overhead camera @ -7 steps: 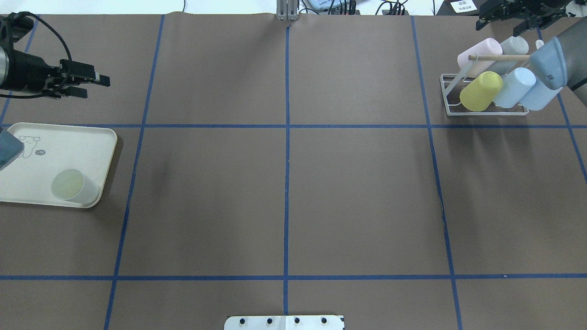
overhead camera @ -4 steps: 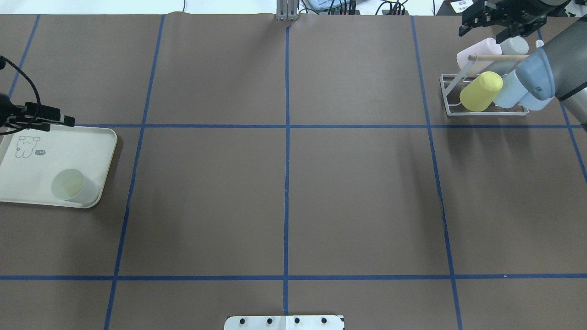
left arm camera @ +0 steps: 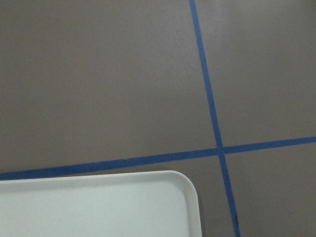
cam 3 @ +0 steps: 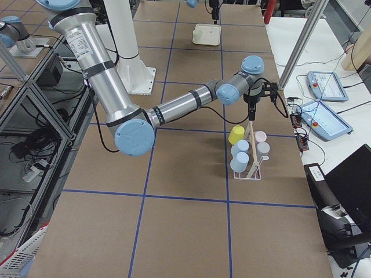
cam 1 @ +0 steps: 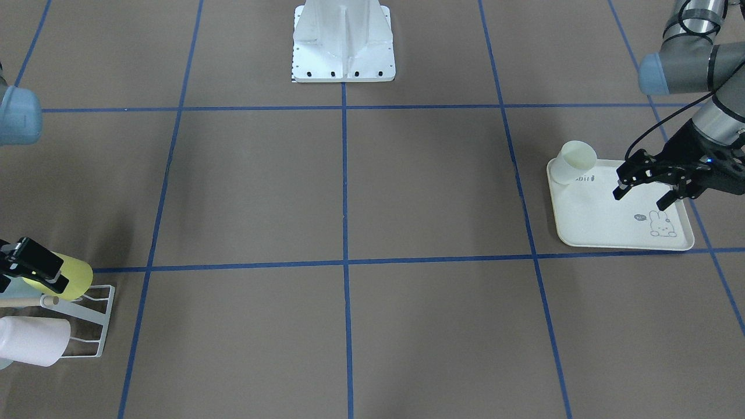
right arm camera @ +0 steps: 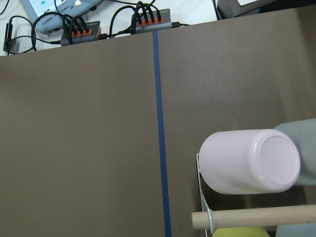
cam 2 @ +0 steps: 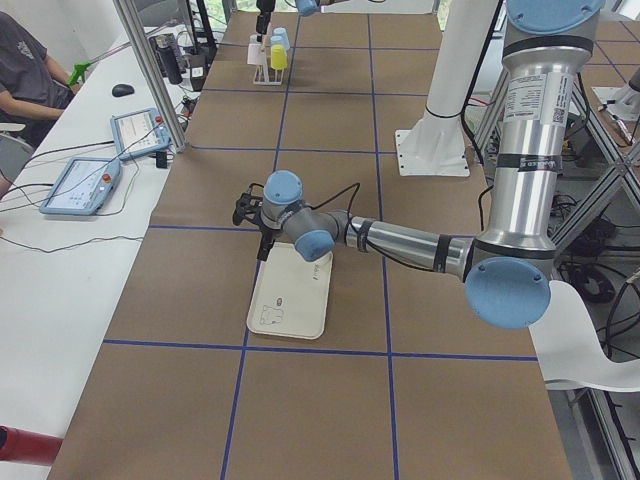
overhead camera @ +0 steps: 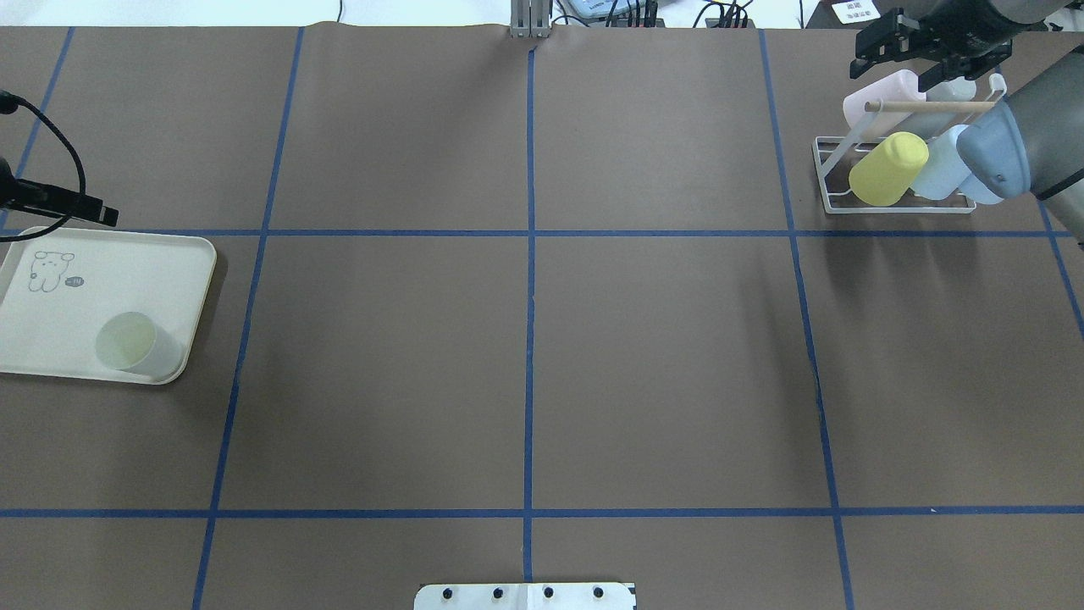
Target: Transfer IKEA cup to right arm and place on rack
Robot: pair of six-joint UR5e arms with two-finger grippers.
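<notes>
**Ana:** What did the camera facing the robot show?

**Ben:** The left claw [cam 1: 642, 196] hung open over the cream plastic tray with a rabbit drawing [cam 1: 605, 233]. It held nothing. The pale whitish plastic cup [cam 1: 573, 163] stood on one corner of that tray, apart from the claw. Far across the brown bench with blue tape lines [cam 1: 407, 192] was the small white wire rack [cam 1: 106, 320]. A yellow cup [cam 1: 78, 273] and a pink cup [cam 1: 32, 340] were on it.

**Ana:** And from above?

**Ben:** The pale cup stood mouth up on the tray. The right claw [overhead camera: 910, 55] was over the far side of the rack, with its fingers apart and empty. A light blue cup [overhead camera: 936, 169] leaned on the rack, under a wooden stick [overhead camera: 923, 107].

**Ana:** The side cameras?

**Ben:** From the left end, the left arm [cam 2: 400, 240] reached out low, with its claw above the tray. From the right end, the right arm [cam 3: 179, 104] reached over the rack, with its claw pointing down.

**Ana:** The wrist cameras?

**Ben:** The left one saw a tray corner and the bench. The right one saw the pink cup lying with its bottom towards the camera. A grey cup [right arm camera: 303, 148] was beside it, and the stick was below.
</notes>
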